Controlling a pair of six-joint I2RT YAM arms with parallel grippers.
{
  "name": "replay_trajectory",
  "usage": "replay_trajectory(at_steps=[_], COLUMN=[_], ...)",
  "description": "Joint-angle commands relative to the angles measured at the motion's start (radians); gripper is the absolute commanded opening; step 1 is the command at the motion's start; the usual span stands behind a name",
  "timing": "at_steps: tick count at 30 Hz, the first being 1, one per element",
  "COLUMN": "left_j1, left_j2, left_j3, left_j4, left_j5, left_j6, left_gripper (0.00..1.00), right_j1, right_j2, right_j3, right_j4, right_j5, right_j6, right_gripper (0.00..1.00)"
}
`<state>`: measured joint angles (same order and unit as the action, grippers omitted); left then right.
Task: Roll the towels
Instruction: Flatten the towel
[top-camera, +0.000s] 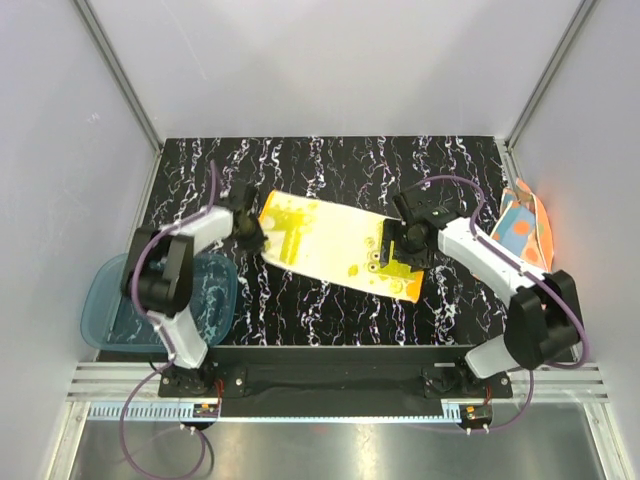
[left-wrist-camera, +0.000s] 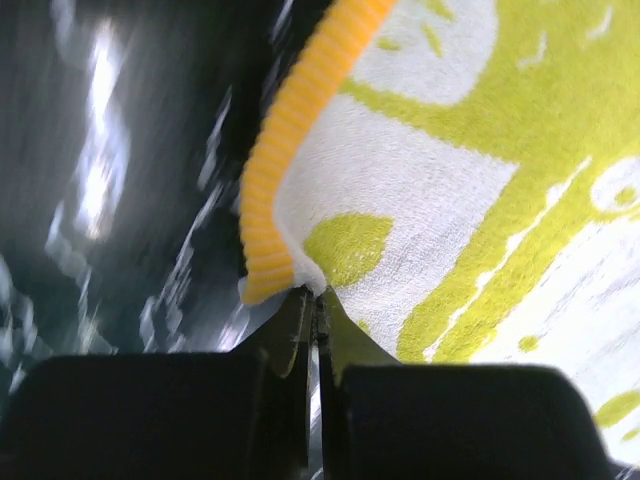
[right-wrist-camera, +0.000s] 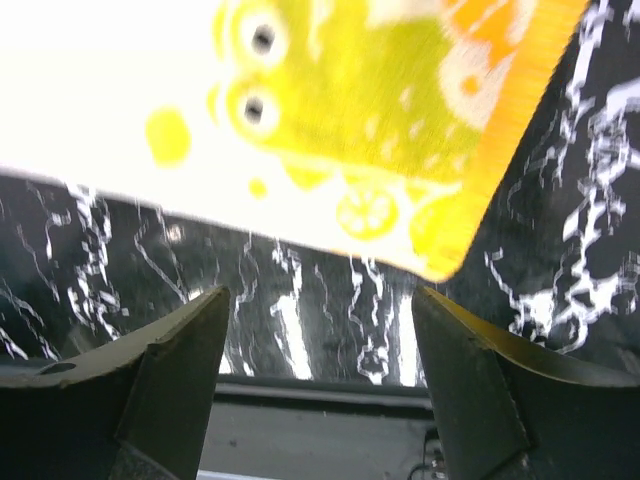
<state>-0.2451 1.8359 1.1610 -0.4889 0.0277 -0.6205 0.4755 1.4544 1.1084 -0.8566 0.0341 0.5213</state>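
Observation:
The yellow towel (top-camera: 335, 245) lies spread flat across the middle of the black marbled table, with an orange ribbed edge (left-wrist-camera: 290, 120). My left gripper (top-camera: 255, 238) is at its left corner, and its jaws are shut on the tip of that corner (left-wrist-camera: 300, 275). In the left wrist view the gripper (left-wrist-camera: 318, 300) shows no gap between its fingers. My right gripper (top-camera: 398, 248) hovers over the towel's right end. It stands open (right-wrist-camera: 320, 295), with only the table between its fingers and the towel's corner (right-wrist-camera: 440, 240) just beyond them. The orange towel with light blue patches (top-camera: 525, 225) lies at the far right edge.
A translucent blue plastic tray (top-camera: 110, 300) sits at the near left, beside the left arm's base. White walls with metal frame posts close in the table on three sides. A black bar (top-camera: 330, 355) runs along the near edge.

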Motion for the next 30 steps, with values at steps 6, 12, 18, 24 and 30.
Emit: replay_trajectory(at_steps=[6, 12, 18, 24, 30], left_j1=[-0.043, -0.072, -0.076, -0.083, -0.083], left_j2=[-0.296, -0.366, -0.432, -0.463, -0.512], left_j3=[-0.374, -0.46, -0.527, -0.56, -0.564], left_j4=[0.101, 0.111, 0.124, 0.122, 0.089], left_j5=[0.0, 0.038, 0.023, 0.006, -0.002], left_j6=[-0.053, -0.062, -0.068, -0.071, -0.064], left_gripper=[0.02, 0.18, 0.18, 0.14, 0.12], right_j1=[-0.118, -0.15, -0.192, -0.219, -0.222], right_j2=[0.141, 0.063, -0.094, -0.134, -0.143], right_j3=[0.055, -0.059, -0.263, -0.343, -0.374], right_j4=[0.113, 0.16, 0.211, 0.237, 0.246], right_j5=[0.0, -0.016, -0.031, -0.089, -0.062], right_j6=[-0.055, -0.032, 0.065, 0.108, 0.16], right_gripper=[0.81, 0.81, 0.81, 0.7, 0.61])
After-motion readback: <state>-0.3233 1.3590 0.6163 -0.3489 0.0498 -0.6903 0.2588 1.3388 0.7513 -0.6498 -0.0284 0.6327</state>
